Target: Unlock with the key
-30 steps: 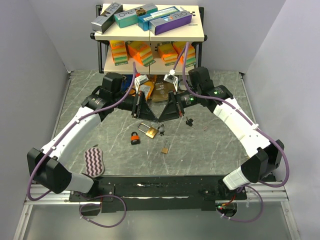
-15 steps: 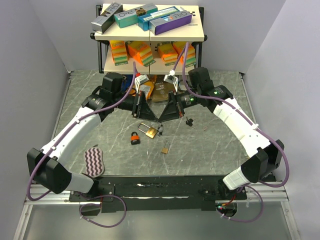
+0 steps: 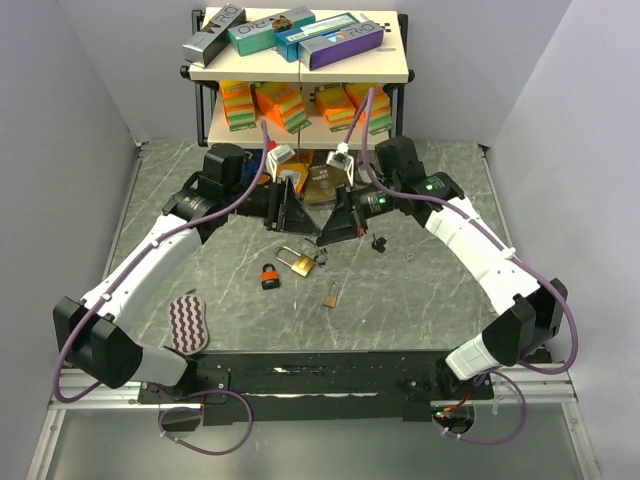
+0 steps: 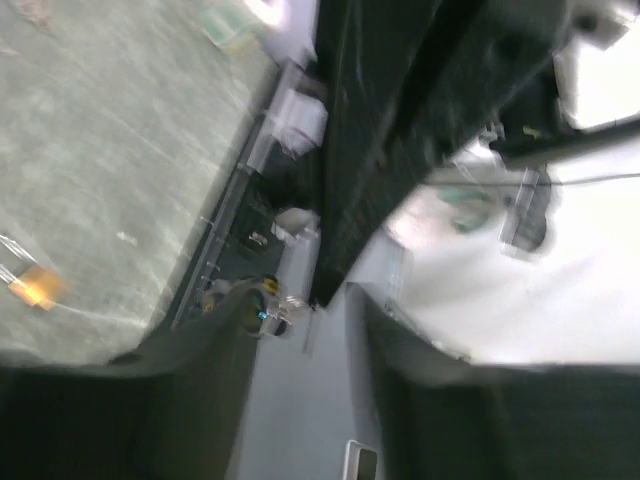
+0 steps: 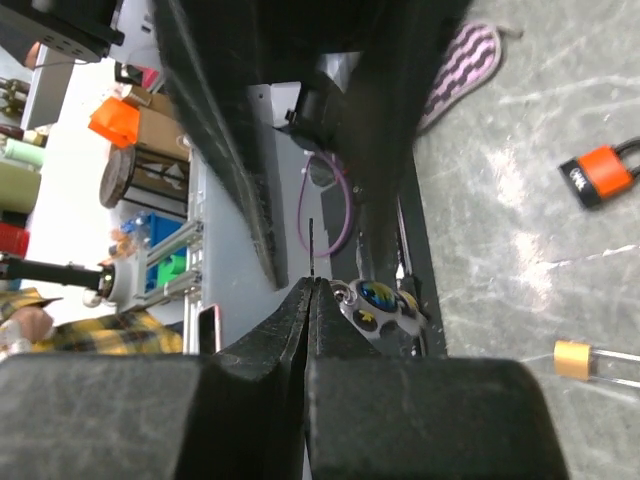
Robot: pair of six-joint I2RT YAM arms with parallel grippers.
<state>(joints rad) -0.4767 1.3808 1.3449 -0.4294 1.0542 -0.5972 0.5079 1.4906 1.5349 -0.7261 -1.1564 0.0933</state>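
My right gripper [image 5: 310,283] is shut on a thin key blade [image 5: 311,245], seen edge-on and sticking out past its tips. The key's ring with a shiny charm [image 5: 380,306] hangs beside the fingers. My left gripper [image 4: 305,296] is open with a plain gap between its fingers, and the ring [image 4: 266,305] sits just off its left finger. In the top view the left gripper [image 3: 297,222] and the right gripper [image 3: 323,236] meet tip to tip above the table. A brass padlock [image 3: 299,263] lies below them, with the key bunch [image 3: 322,257] at its right.
An orange-and-black padlock [image 3: 270,277] [image 5: 595,175] and a small brass padlock [image 3: 330,297] lie nearby. A small black object [image 3: 378,243] sits right of the grippers. A striped cloth [image 3: 187,322] lies front left. A two-tier shelf [image 3: 300,72] with boxes and sponges stands behind the arms.
The right gripper has closed onto the key while the left gripper has opened and let it go. The left wrist shifted slightly toward the shelf.
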